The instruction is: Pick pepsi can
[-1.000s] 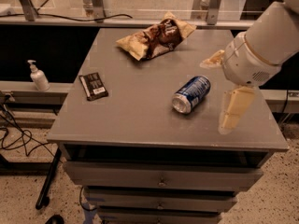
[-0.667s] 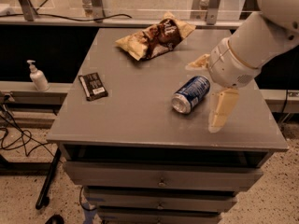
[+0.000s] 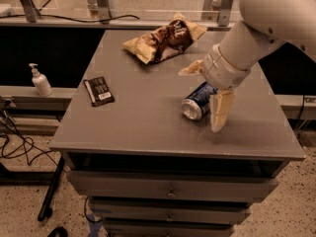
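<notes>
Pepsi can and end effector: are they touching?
Cannot tell. In the camera view the open end effector straddles the lying pepsi can; its near finger overlaps the can's right end, so no contact or gap shows plainly.

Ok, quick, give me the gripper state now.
Gripper: open, holding nothing; its fingers stand on either side of the pepsi can, which lies on its side on the table.

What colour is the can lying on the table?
The can is blue with a silver end, camera view; the claw straddles it.
</notes>
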Tool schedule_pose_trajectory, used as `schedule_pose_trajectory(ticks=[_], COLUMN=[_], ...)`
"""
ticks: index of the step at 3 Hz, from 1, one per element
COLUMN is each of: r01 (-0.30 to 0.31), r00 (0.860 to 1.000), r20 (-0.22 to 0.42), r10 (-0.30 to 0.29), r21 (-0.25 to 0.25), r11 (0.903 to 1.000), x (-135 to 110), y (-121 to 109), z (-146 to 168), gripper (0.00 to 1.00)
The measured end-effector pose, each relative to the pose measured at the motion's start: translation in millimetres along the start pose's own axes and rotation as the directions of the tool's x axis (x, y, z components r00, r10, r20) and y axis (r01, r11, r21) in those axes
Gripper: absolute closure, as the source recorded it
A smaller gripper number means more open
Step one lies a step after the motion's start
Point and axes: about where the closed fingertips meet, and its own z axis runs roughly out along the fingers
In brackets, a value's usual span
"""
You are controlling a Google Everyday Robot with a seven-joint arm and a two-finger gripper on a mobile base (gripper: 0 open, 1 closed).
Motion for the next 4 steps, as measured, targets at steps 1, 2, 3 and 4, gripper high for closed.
schedule_pose_trajectory(ticks=[1,2,3,4], r01=[0.084,0.137,0.152,0.119], r00=[0.996,0.99,0.987,0.992], r20=[-0.015,-0.022,-0.034,-0.039], r10=[-0.085,-0.139,-0.155,-0.123], r21=[-0.038,-0.067,-0.077,-0.078], r11=[0.9957,0.9883,0.9854,0.9898], x=[8,12,10,-3], y=[-9,-16,-27,-39], z=[16,24,23,11], gripper=[0.18,0.41,0.64,0.87])
